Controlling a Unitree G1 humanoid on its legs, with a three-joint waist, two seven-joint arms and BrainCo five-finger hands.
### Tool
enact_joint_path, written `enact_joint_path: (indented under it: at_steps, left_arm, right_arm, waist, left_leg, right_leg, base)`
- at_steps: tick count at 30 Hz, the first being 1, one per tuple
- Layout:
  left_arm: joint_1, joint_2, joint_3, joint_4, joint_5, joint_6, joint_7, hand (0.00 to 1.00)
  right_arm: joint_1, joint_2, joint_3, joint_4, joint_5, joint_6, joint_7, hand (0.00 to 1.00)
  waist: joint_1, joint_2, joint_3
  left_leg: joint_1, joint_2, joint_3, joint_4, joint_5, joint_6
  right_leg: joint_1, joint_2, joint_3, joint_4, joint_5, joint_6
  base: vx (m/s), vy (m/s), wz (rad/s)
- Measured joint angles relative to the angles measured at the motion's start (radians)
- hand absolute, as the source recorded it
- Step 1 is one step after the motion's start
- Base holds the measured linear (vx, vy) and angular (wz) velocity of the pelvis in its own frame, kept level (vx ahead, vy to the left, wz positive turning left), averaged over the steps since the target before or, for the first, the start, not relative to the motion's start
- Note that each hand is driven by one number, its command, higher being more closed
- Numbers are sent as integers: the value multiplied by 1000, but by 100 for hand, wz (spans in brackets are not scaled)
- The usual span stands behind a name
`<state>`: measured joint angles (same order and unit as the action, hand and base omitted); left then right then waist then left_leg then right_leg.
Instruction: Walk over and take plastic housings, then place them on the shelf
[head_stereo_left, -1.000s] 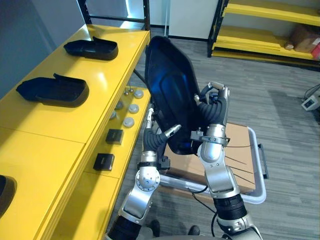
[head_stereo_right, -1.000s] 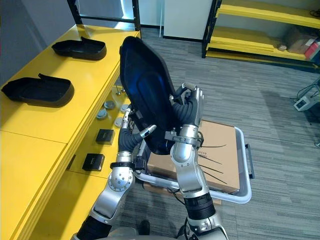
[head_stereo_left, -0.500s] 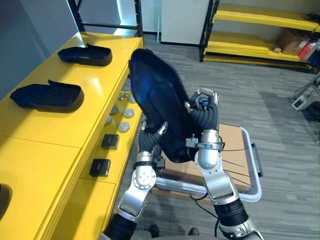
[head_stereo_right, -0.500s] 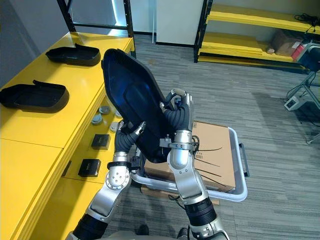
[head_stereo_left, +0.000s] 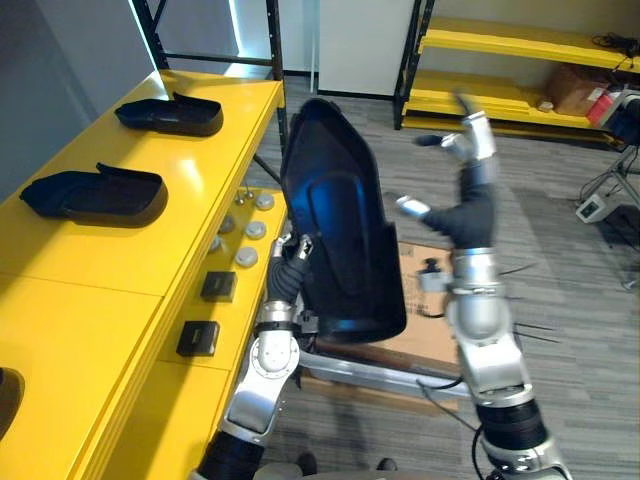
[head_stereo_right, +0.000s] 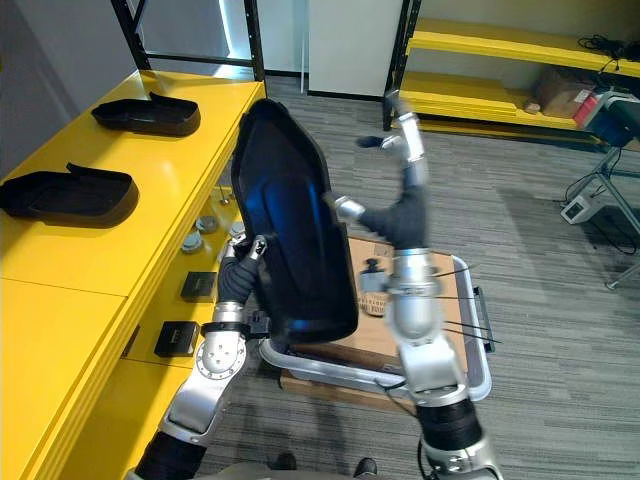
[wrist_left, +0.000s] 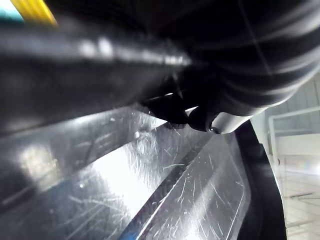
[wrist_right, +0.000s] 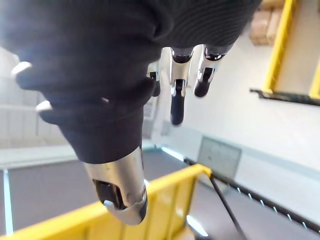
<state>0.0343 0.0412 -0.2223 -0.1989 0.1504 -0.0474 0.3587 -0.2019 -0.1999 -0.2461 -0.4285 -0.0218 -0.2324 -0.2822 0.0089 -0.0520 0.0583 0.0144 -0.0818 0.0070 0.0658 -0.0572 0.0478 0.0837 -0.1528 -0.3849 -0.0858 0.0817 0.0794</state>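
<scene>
The yellow shelf (head_stereo_left: 120, 260) is the broadest thing here, a long, smooth, glossy painted top with a lower ledge along its front edge. Just off that front edge the held housing (head_stereo_left: 340, 240) stands almost upright: a large, elongated black plastic shell, rounded at the top, shiny enough to catch blue reflections, with a raised oval panel down its middle and fine scratches visible from the left wrist view. Farther out from the shelf a flat brown cardboard box (head_stereo_right: 370, 330) lies in a pale grey plastic bin with a thick rim. On the shelf top rest two smaller matt black housings, boat-shaped with upturned rims, the nearer housing (head_stereo_left: 95, 193) and the farther housing (head_stereo_left: 170, 112), well apart, and a third partly cut off at the left edge of view. The left hand (head_stereo_left: 290, 262) clasps the held housing at its lower edge on the shelf side, a dark-tipped finger pressed against the shell. The right hand (head_stereo_left: 468, 190) is raised on the shell's side away from the shelf, clear of it, fingers straight and spread. On the shelf's ledge sit two square black blocks (head_stereo_left: 219, 285) and several silver discs (head_stereo_left: 245, 257).
</scene>
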Motion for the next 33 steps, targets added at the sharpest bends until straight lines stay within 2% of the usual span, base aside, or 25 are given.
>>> enact_joint_path:
  at_steps: [3, 5, 8, 9, 12, 16, 19, 25, 28, 32, 33]
  left_arm:
    - [59, -2, 68, -89, -1, -5, -9, 100]
    - [82, -1, 84, -131, -2, -22, -8, 100]
    - [115, -2, 83, -177, -3, -39, -8, 100]
    - [135, -3, 78, -197, -3, -42, -8, 100]
    - [179, -22, 74, -232, -3, -54, -20, 100]
    - [197, -46, 75, -235, -5, -74, -46, 100]
    - [227, -63, 75, -236, -14, -79, -58, 100]
    - [255, -81, 76, -242, -22, -79, -74, 100]
    - [288, -79, 78, -268, -22, -79, -75, 100]
    - [281, -79, 64, -311, -27, -80, -75, 100]
    - [268, -80, 66, -318, -34, -80, -72, 100]
  right_arm:
    - [98, 25, -190, 53, 97, -35, -20, 0]
    - [175, 57, -275, 141, 128, -35, -61, 0]
    - [267, 86, -305, 299, 176, -26, -88, 0]
    - [313, 100, -305, 382, 186, -20, -88, 0]
    - [402, 167, -304, 597, 224, 33, -67, 0]
    - [476, 252, -256, 823, 266, 73, 10, 0]
    - [488, 264, -175, 980, 264, 113, 70, 0]
    - [486, 267, -74, 1087, 234, 133, 134, 0]
    - [471, 261, -20, 1123, 207, 132, 143, 0]
    - [456, 253, 44, 1161, 194, 132, 146, 0]
    - [442, 249, 56, 1163, 187, 132, 145, 0]
  waist:
    - [-24, 1, -1]
    - [-28, 2, -1]
    - [-33, 8, -6]
    - [-34, 17, -12]
    - [-42, 43, -27]
    - [-39, 48, -28]
    - [-33, 52, -30]
    - [9, 51, -29]
    - [24, 38, -18]
    - [62, 18, 20]
    - [66, 22, 31]
  left_leg:
    - [0, 3, 0, -5, 0, 0]
    - [0, 6, 1, -7, 0, 0]
    - [0, 10, 4, -14, 0, 0]
    - [0, 12, 9, -16, 0, 0]
    - [6, 19, 10, -19, -1, 0]
    - [28, 36, 13, -31, -5, -6]
    - [36, 45, 18, -29, -18, -12]
    - [48, 47, -16, -29, -17, -13]
    - [44, 34, -82, -20, -11, -20]
    - [-29, -4, -214, 40, 8, -39]
    - [-66, 8, -156, 43, -24, -25]
  right_leg:
    - [-2, 3, 0, -1, 0, 0]
    - [-3, 6, 0, -2, 0, 0]
    - [-8, 9, 2, -1, -1, -1]
    - [-12, 10, 3, 0, -2, -2]
    - [-14, 8, 2, 21, -19, -2]
    - [-12, 10, 0, 78, -61, -9]
    - [-12, 13, 0, 105, -81, -12]
    - [6, 12, -28, 123, -97, -12]
    - [22, -4, -88, 157, -127, -8]
    - [23, -53, -248, 240, -185, -2]
    - [22, -68, -310, 259, -195, 0]
  base:
    - [0, 0, 0]
    - [0, 0, 0]
    - [-1, -3, -4]
    - [1, -10, -7]
    - [2, -3, -1]
    - [-20, -20, 1]
    - [-19, -23, 0]
    - [4, -16, 16]
    - [30, -17, 60]
    - [3, -15, 124]
    - [-99, 15, 169]
